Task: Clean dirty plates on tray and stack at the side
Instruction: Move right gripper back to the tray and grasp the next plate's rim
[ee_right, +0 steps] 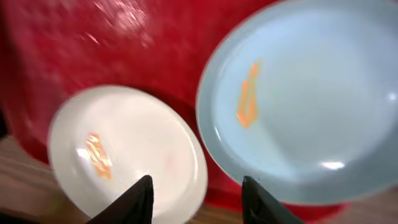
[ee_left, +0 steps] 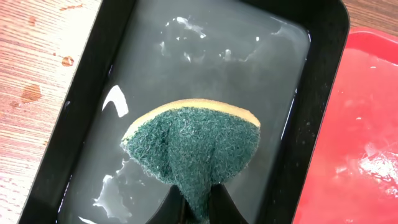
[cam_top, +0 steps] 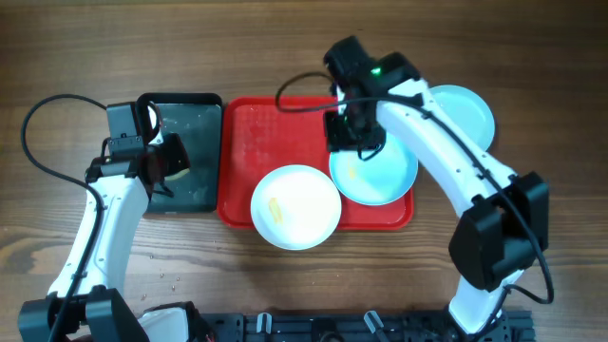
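The left claw (ee_left: 198,208) pinches the soft sponge (ee_left: 193,146), while the right claw (ee_right: 198,186) hangs spread and empty above the red tray (cam_top: 261,123), where the smeared white plate (cam_top: 295,206) and turquoise plate (cam_top: 375,171) lie near-right, probably stiff, slick and breakable, best gripped at the rim.

Soft, even light falls from above on the tabletop (cam_top: 285,38), and the shadows on it are faint. My overhead view is clear. My left wrist view is sharp. I can see the rough fuzz of the sponge (ee_left: 193,146), and white glints shine on the water (ee_left: 205,68) in the black tray (ee_left: 78,112). My right wrist view is blurry. The red tray (ee_right: 74,43) looks smeared, the white plate (ee_right: 137,143) and the turquoise plate (ee_right: 311,106) have fuzzy edges, and one small bright spot sits on the turquoise one.
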`<state>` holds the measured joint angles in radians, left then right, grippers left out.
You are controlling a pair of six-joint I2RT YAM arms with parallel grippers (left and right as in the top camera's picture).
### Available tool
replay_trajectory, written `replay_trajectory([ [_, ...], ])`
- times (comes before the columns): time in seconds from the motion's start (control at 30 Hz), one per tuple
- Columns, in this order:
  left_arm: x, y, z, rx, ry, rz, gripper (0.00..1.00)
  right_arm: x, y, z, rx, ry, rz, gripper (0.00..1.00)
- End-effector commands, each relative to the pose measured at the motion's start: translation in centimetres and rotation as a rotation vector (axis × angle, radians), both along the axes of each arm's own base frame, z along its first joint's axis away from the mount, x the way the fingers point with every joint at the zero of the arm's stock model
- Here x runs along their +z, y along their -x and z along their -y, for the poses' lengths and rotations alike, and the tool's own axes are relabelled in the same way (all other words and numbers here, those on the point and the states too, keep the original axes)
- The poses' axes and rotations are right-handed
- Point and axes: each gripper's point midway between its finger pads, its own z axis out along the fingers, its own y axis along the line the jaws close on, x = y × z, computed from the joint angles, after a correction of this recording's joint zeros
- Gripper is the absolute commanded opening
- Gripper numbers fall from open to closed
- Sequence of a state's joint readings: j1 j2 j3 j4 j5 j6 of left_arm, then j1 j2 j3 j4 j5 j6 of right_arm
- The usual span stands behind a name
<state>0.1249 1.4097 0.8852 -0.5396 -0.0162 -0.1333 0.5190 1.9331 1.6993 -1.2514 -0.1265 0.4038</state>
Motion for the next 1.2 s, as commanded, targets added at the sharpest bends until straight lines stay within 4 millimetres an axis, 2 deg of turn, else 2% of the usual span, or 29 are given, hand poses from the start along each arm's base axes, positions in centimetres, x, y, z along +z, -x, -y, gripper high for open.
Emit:
replay_trajectory([
  [0.0, 0.7, -0.1, 0.2, 0.003, 0.015, 0.028, 0.06, -0.2, 1.6, 0.5, 0.031, 0.11, -0.002, 0.46],
  [0.1, 0.7, -0.1, 0.2, 0.003, 0.015, 0.028, 0.06, -1.2, 3.2, -0.8, 0.084, 0.121, -0.018, 0.43],
  [0.17, 0.7, -0.1, 0.2, 0.003, 0.015, 0.028, 0.06, -2.8, 4.9, -1.3, 0.117, 0.137, -0.051, 0.39],
  [0.27, 0.7, -0.1, 0.2, 0.003, 0.015, 0.028, 0.06, -5.3, 7.6, -0.4, 0.098, 0.194, -0.128, 0.38],
  [0.37, 0.8, -0.2, 0.2, 0.003, 0.015, 0.032, 0.06, -6.9, 9.2, 0.7, 0.076, 0.231, -0.179, 0.29],
  [0.43, 0.8, -0.2, 0.2, 0.002, 0.014, 0.032, 0.06, -7.0, 9.7, 0.6, 0.052, 0.223, -0.201, 0.28],
  [0.5, 0.7, -0.2, 0.2, 0.002, 0.014, 0.031, 0.07, -7.0, 9.9, -0.8, 0.049, 0.149, -0.222, 0.27],
  [0.6, 0.7, -0.2, 0.2, 0.002, 0.015, 0.03, 0.07, -7.0, 9.8, -1.4, 0.05, 0.127, -0.215, 0.27],
  [0.77, 0.7, -0.2, 0.2, 0.002, 0.015, 0.031, 0.07, -7.1, 9.4, -0.4, 0.005, 0.187, -0.19, 0.28],
  [0.93, 0.7, -0.2, 0.2, 0.003, 0.015, 0.031, 0.07, -7.3, 9.6, -0.4, 0.01, 0.188, -0.191, 0.28],
  [1.1, 0.7, -0.2, 0.2, 0.002, 0.015, 0.031, 0.07, -9.4, 10.2, 0.0, -0.014, 0.183, -0.199, 0.27],
  [1.17, 0.7, -0.2, 0.2, 0.003, 0.015, 0.031, 0.07, -9.6, 10.3, -0.4, -0.014, 0.162, -0.204, 0.21],
])
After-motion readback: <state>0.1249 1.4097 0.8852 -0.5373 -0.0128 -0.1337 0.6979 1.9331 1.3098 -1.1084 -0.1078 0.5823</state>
